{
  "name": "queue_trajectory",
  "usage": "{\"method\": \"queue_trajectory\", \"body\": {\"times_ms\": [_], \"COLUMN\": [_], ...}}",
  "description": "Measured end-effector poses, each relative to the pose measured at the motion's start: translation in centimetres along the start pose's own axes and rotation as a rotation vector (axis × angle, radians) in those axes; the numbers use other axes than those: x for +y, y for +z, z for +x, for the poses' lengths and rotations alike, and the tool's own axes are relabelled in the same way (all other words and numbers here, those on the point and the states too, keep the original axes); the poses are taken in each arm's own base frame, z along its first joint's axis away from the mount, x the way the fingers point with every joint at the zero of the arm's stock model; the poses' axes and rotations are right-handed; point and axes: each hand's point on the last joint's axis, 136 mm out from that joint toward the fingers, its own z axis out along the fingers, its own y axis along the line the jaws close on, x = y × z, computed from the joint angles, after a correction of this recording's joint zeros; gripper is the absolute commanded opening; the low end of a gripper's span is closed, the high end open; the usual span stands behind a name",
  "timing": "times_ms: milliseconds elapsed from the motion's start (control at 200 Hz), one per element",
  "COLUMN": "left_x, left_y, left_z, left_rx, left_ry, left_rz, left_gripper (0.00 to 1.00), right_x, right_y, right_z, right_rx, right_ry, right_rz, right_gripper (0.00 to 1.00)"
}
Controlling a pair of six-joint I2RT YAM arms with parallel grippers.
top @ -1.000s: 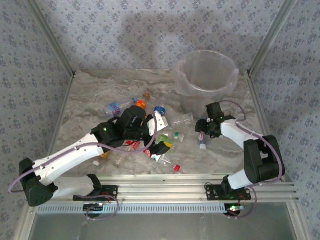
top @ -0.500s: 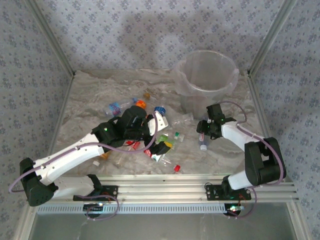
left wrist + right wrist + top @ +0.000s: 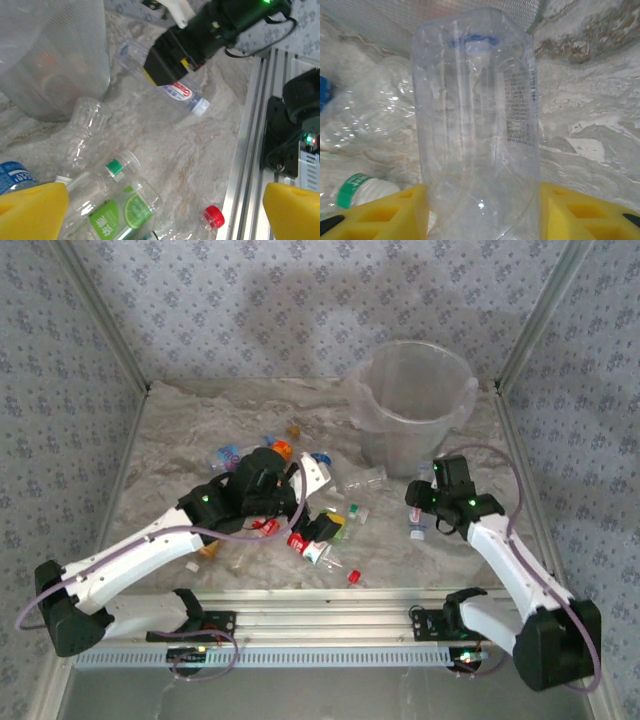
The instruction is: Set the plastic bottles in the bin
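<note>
My right gripper [image 3: 421, 512] is shut on a clear plastic bottle [image 3: 477, 125] with a blue-and-white cap [image 3: 417, 533], in front of the bin [image 3: 415, 405]. In the left wrist view that bottle [image 3: 182, 92] hangs from the black gripper just over the marble. The bin is a large translucent bucket [image 3: 50, 55]. My left gripper [image 3: 325, 530] stands wide open over the bottle pile, its yellow fingertips [image 3: 32, 210] far apart. Between them lie a green-labelled bottle [image 3: 112, 212] and a red-capped one [image 3: 214, 216], neither of them held. A clear bottle [image 3: 85, 132] lies beside the bin.
Several more bottles with orange, blue and red parts lie scattered at the table's middle [image 3: 270, 455]. A red-labelled bottle [image 3: 300, 540] lies under my left arm. The aluminium rail [image 3: 330, 615] runs along the near edge. Patterned walls close in the table.
My right arm has risen, carrying the clear bottle with it. My left arm has shifted slightly over the pile.
</note>
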Motion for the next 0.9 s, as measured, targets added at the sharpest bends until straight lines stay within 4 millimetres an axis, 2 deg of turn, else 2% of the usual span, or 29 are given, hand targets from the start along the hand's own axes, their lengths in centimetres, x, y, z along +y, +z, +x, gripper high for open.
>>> {"method": "queue_trajectory", "body": {"times_ms": [185, 310, 565, 740, 899], "left_x": [0.8, 0.8, 0.2, -0.5, -0.8], "left_y": [-2.5, -4.0, -6.4, -6.5, -6.5], "left_z": [-1.7, -2.1, -3.1, -3.5, -3.5], "left_rx": [-0.133, -0.208, -0.325, -0.341, -0.343], "left_ry": [-0.033, -0.033, -0.008, 0.004, 0.008], "left_rz": [-0.036, -0.056, -0.058, -0.022, -0.003], "left_gripper": [0.99, 1.0, 1.0, 1.0, 1.0], "right_x": [0.8, 2.5, 6.9, 8.7, 10.6], "right_y": [-3.1, -5.5, -10.4, -11.9, -13.6], "right_z": [-0.1, -1.2, -5.9, -9.1, -12.9], "right_rx": [-0.039, -0.074, -0.191, -0.243, -0.309], "right_ry": [-0.002, -0.022, -0.064, -0.08, -0.1], "right_rz": [-0.049, -0.099, -0.206, -0.225, -0.24], "right_gripper": [0.54, 0.54, 0.54, 0.54, 0.54]}}
